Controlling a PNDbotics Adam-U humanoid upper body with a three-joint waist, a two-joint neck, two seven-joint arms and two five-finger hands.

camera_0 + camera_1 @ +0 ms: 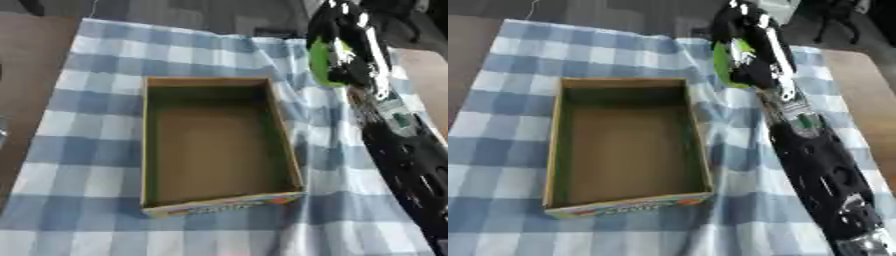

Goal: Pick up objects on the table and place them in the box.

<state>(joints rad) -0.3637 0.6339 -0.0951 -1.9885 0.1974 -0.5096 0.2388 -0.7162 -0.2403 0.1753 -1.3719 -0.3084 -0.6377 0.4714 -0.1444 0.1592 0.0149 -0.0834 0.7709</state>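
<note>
Right hand (750, 55): it reached in from the right side at the far end of the cloth, with its black arm running back toward the lower right corner.
Hand state: its fingers were curled round a green object, clamped on it from the right.
Green object (730, 62): a bright green, rounded thing, seen only along the hand's left edge; the rest was hidden by the fingers, and what it was could not be told.
Height of the green object: it was lifted well clear of the cloth.
Box (144, 150): an open cardboard box, lying to the left of the hand and nearer to the robot than it, apart from the hand.
Box inside: plain brown floor with nothing lying in it; the near outer wall carried coloured print.
Cloth (79, 130): blue and white checked, spread under the box and under the hand, wrinkled just left of the hand.
Counter (26, 75): brown wood, showing well to the left of the hand past the cloth's edge, and again behind the hand on the right.
</note>
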